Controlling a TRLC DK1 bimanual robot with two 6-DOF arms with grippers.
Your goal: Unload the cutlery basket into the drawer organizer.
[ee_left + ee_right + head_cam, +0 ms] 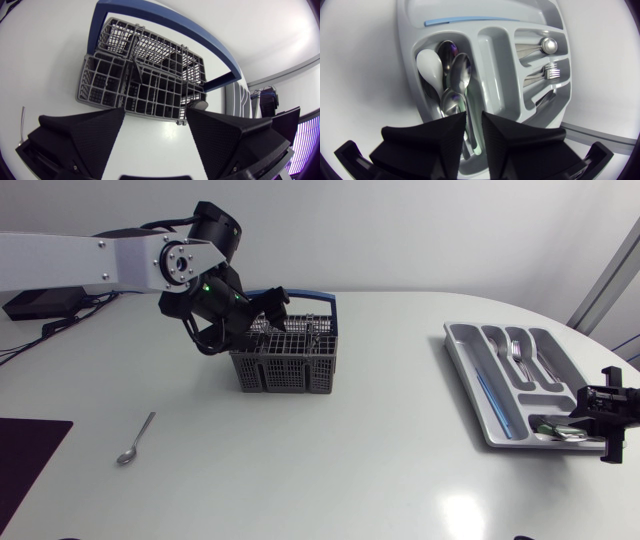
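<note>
Broad black fingers (85, 132) of L gripper (155, 112) sit nearest in its wrist view. They're spread wide, nothing btwn them, touching nothing. Just ahead and below is the basket (145, 80), grey mesh w/ blue handle (165, 20) arching over it. Basket's long side runs across the finger gap, so the fingers straddle roughly its middle cells. It's not empty: a rounded metal end (200, 104) pokes up from a corner cell close by one finger, near the handle's foot. Head view shows thin pieces upright in the end toward the organizer (470, 375). Type too small to tell.

Key relation: those pieces stand on end, long axis vertical. They lie down and ahead of L fingertips, off to one side of the gap rather than centred. My read: L needs a sideways shift toward that cell, then a straight drop w/ fingers narrowed to fit the mesh, then a vertical lift clear of the handle.

L arm is by far the nearer. R gripper (603, 420) hangs over the organizer's near end, well apart from basket across the worktop (350, 480), above the slot holding spoons (460, 70). A handle runs in under it, but gripped or loose, can't tell.

One stray spoon (135, 440) lies flat on worktop on L side, well apart from basket, bowl end pointing away from it. Prob L's job too.
</note>
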